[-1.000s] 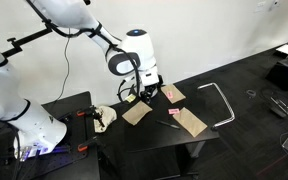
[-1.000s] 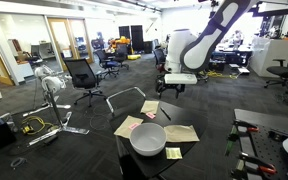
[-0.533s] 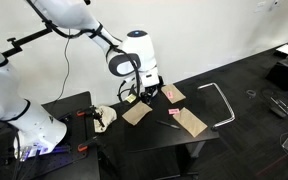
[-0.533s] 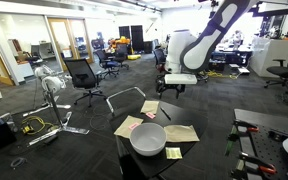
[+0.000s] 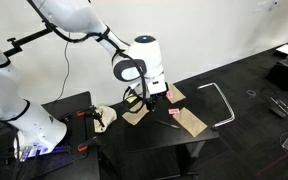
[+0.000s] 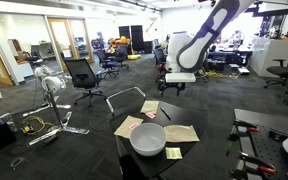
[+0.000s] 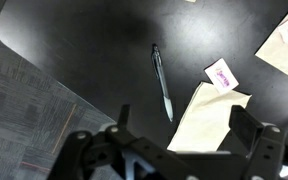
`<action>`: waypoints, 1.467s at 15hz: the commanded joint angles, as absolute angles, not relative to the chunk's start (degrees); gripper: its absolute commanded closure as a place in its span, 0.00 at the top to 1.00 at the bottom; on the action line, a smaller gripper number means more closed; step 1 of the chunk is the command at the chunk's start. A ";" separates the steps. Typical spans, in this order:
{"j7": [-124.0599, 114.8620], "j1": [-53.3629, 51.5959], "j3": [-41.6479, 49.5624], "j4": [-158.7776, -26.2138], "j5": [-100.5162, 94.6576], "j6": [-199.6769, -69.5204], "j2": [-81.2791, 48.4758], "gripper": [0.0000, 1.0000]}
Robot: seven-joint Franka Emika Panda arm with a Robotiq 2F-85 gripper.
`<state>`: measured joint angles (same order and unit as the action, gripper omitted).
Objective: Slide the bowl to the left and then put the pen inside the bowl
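Note:
The white, shallow bowl [image 6: 148, 138] sits at the near end of the black table [image 6: 199, 150]; a pale shape at the table's left end [image 5: 104, 115] seems to be crumpled cloth or paper. The dark pen [image 7: 162, 82] lies on the bare tabletop beside a tan paper piece [image 7: 209, 120]. My gripper [image 7: 184, 125] hangs above the pen and that paper, open and empty, with a finger on each side. It also shows in both exterior views [image 5: 144, 97] [image 6: 176, 86], well apart from the bowl. The bowl is out of the wrist view.
Three tan paper pieces [image 6: 181, 132] [image 6: 129, 125] [image 6: 150, 107] lie on the table. A pink sweetener packet [image 7: 222, 72] lies near the pen and a yellow one [image 6: 173, 153] beside the bowl. The table's rounded edge [image 7: 24, 62] drops to grey carpet. Office chairs [image 6: 84, 75] stand beyond.
The arm's wrist and gripper have shifted a little to the right and down over the table in an exterior view. The bowl, pen and papers have not moved.

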<state>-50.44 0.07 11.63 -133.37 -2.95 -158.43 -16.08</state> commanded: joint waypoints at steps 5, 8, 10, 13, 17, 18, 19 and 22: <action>-36.72 3.38 11.04 -128.75 2.31 -157.07 -21.50 1.00; -35.53 3.05 12.04 -126.69 2.68 -157.57 -24.64 1.00; -35.01 3.20 12.09 -125.06 3.22 -157.34 -26.71 1.00; -34.91 3.34 12.04 -122.64 3.75 -157.11 -29.78 1.00; -33.78 4.08 11.46 -119.87 4.78 -156.93 -33.34 1.00; -33.21 4.18 11.40 -119.21 5.15 -156.87 -34.10 1.00; -32.32 4.33 11.31 -118.61 5.73 -156.83 -34.78 1.00; -29.92 4.89 10.96 -116.79 7.35 -156.70 -36.45 1.00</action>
<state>-33.48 3.61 11.82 -119.69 4.85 -158.10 -34.75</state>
